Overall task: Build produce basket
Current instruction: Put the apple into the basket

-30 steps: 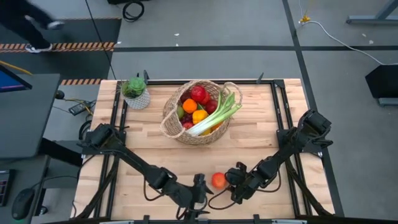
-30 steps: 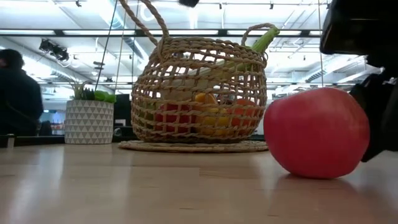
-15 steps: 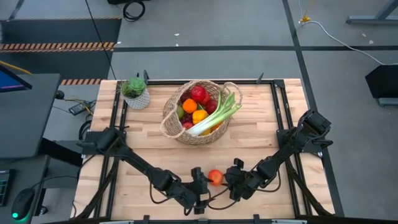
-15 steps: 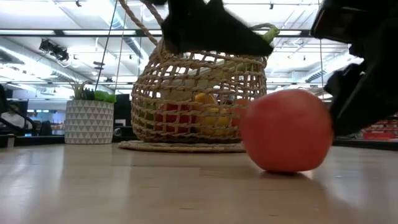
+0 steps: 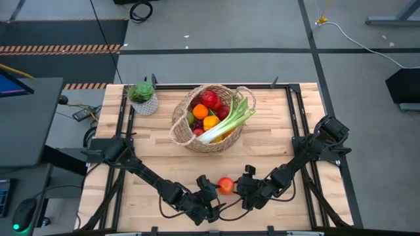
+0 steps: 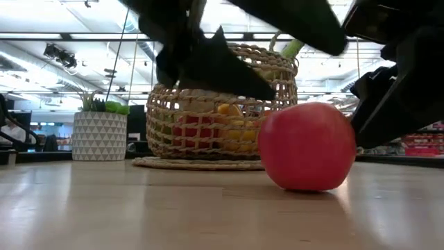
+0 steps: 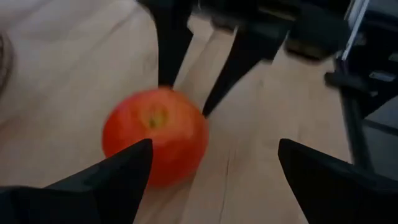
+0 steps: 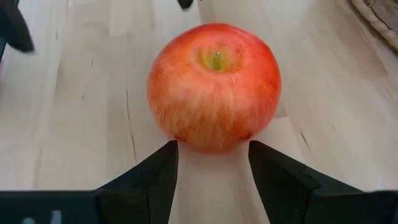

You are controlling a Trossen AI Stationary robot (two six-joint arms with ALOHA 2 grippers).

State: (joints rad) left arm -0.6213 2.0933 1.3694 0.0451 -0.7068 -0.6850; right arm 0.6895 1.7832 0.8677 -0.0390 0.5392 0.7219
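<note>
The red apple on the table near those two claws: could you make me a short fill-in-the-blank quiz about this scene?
1. The apple lies on the ____, outside the basket.
2. The left gripper stands ____.
3. The long green-white vegetable poking out of the basket is a ____.
4. The apple sits between the left gripper and the ____ gripper.

Missing words: table; open; leek; right

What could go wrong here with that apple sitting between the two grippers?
The apple lies loose on the table, so a nudge from either open gripper could roll it off. The left gripper and right gripper face each other closely and might collide. The basket already looks full, so another fruit might tumble out.
</note>
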